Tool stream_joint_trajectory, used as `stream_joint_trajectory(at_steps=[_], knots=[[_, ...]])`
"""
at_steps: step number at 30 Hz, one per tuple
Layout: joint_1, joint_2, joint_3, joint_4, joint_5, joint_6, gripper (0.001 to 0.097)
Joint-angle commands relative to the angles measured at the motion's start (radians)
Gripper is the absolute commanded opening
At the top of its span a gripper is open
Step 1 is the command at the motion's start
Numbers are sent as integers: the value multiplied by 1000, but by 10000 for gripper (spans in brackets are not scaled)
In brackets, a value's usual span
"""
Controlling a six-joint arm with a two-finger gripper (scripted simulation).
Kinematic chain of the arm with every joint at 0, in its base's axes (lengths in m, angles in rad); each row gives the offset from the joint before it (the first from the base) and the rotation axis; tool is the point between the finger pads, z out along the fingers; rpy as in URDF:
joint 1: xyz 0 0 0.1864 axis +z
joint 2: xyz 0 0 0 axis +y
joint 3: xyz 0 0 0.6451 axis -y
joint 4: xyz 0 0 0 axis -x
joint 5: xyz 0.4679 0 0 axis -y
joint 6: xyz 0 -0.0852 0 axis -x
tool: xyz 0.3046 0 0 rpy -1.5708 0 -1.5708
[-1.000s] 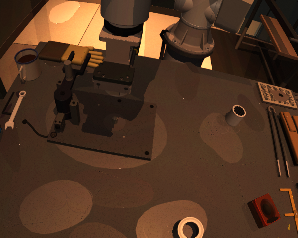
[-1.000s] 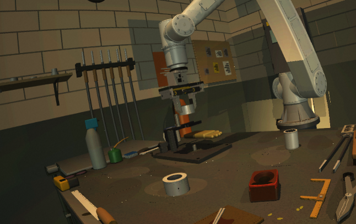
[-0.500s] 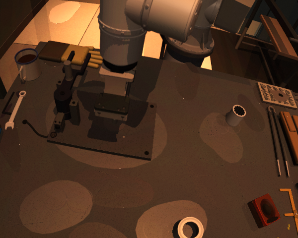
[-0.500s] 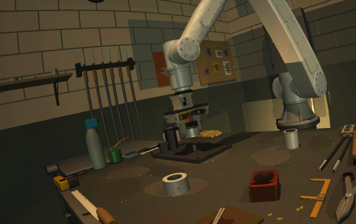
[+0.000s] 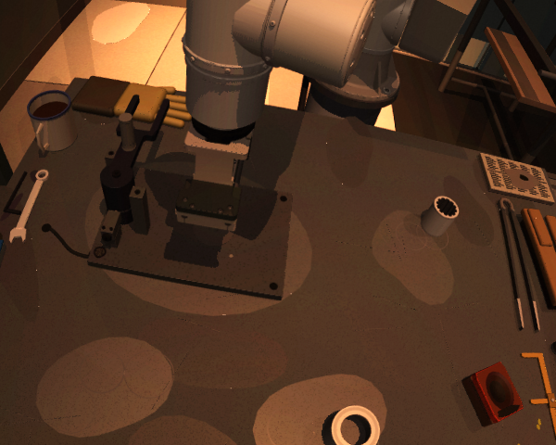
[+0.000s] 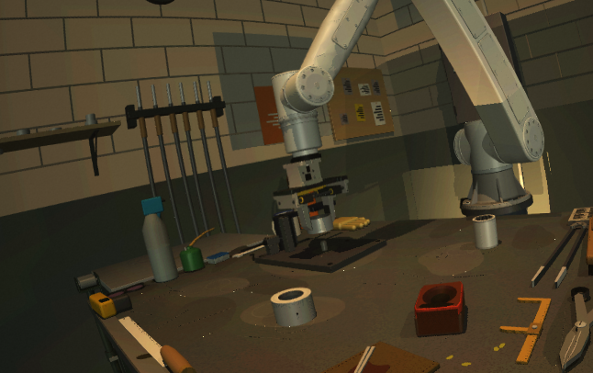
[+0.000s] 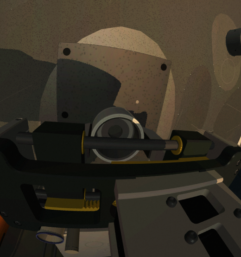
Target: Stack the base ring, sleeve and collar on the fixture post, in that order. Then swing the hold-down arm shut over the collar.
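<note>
The fixture post (image 6: 323, 244) is mostly hidden under my gripper; only its short stub shows above the dark fixture plate (image 5: 192, 249). My gripper (image 6: 319, 222) hangs straight above the post and grips a grey ring-shaped part (image 7: 117, 134), whose bore I see through the wrist camera lined up over the post. The hold-down arm (image 5: 130, 134) stands swung open at the plate's left end. A white-rimmed ring (image 5: 355, 426) lies near the table's front edge. A splined grey cylinder (image 5: 440, 215) stands upright to the right of the plate.
A mug (image 5: 52, 119) stands at the back left beside a yellow glove (image 5: 144, 106), with a white wrench (image 5: 27, 206) below it. A red block (image 5: 493, 393), tongs and rulers lie along the right edge.
</note>
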Motion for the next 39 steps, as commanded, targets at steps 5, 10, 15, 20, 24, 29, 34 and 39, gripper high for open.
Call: stream_joint_trajectory(at_steps=[5, 10, 15, 20, 24, 29, 34, 39], knots=[[0, -1, 1, 0, 0, 0, 23], [0, 0, 1, 0, 1, 0, 23], [0, 1, 0, 0, 2, 0, 23], [0, 4, -2, 0, 7, 0, 23], [0, 8, -5, 0, 14, 0, 23], [0, 15, -8, 0, 25, 0, 23], [0, 23, -13, 0, 37, 0, 23], [0, 32, -17, 0, 51, 0, 23]])
